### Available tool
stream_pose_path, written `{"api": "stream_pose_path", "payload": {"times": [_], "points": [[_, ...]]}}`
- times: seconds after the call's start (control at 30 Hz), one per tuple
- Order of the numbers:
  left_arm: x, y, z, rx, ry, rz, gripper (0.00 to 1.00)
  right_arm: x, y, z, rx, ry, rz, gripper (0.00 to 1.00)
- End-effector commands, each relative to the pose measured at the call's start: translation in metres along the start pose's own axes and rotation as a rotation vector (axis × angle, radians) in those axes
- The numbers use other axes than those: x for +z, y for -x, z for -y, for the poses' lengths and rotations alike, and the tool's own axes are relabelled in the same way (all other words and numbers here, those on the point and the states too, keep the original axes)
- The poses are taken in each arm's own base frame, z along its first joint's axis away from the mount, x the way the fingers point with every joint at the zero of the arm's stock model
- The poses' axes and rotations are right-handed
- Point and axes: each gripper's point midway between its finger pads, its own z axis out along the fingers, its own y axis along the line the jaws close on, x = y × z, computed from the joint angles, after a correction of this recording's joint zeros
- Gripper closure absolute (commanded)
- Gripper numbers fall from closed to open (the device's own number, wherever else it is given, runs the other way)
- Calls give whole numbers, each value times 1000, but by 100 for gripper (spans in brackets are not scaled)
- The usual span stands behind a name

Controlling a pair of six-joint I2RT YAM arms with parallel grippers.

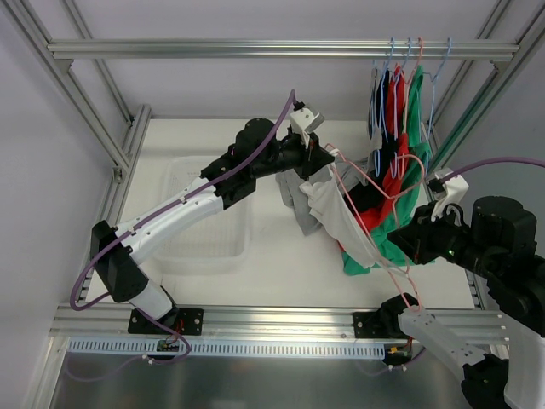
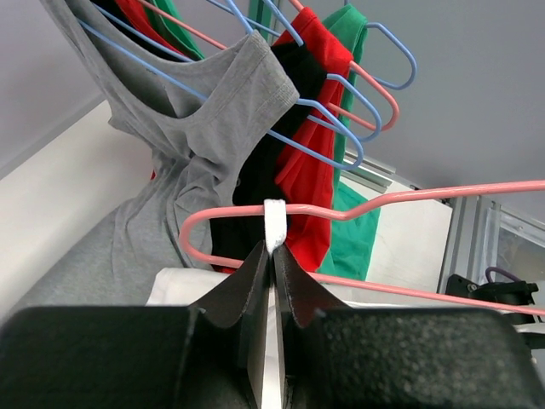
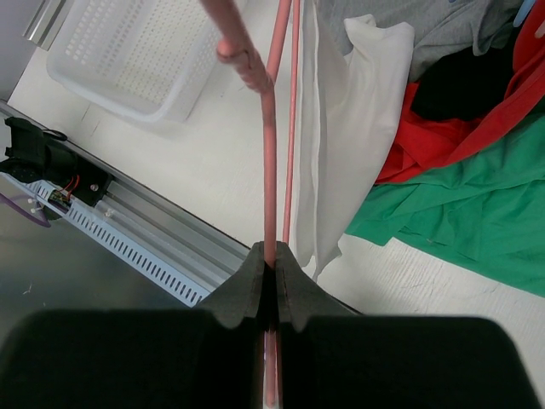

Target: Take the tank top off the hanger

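"Left wrist view: what has the left gripper [image 2: 273,256] got?"

"Its jaws are pressed together on the white strap [image 2: 274,223] of the tank top [image 1: 336,213], right where the strap loops over the top wire of the pink hanger [image 2: 230,210]."

"And the right gripper [image 3: 271,256]?"

"Clamped on the hanger's wire lower down, holding it out over the table [image 1: 281,256]. The tank top hangs from the hanger between the two arms, draped beside a red garment [image 3: 443,145] and a green garment [image 3: 460,221]."

"So which step?"

"Likely slipping the strap off the hanger's shoulder. The garment isn't free yet."

"Next?"

"Probably the left arm draws the strap outward past the hanger's bend while the right holds the wire steady. Otherwise the hanger just follows the pull."
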Motion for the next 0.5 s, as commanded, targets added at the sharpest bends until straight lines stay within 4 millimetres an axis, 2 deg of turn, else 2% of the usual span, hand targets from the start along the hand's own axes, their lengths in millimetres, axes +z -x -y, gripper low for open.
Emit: {"api": "stream_pose_path", "payload": {"times": [0.0,0.07,0.13,0.3,0.37,0.47], "points": [[-7,24,9,31,-21,62,96,-3,10,-5,-28,27,47,100],[-5,21,8,29,-28,54,95,-3,10,-5,-30,25,49,100],[-5,20,11,29,-42,52,87,-3,10,-4,-27,24,47,100],[-2,17,14,23,-64,44,82,-4,10,-4,-32,20,51,100],[-1,15,16,26,-82,37,95,-4,10,-4,-31,20,54,100],[1,15,15,21,-75,37,99,-5,10,-4,-30,22,55,100]]}}
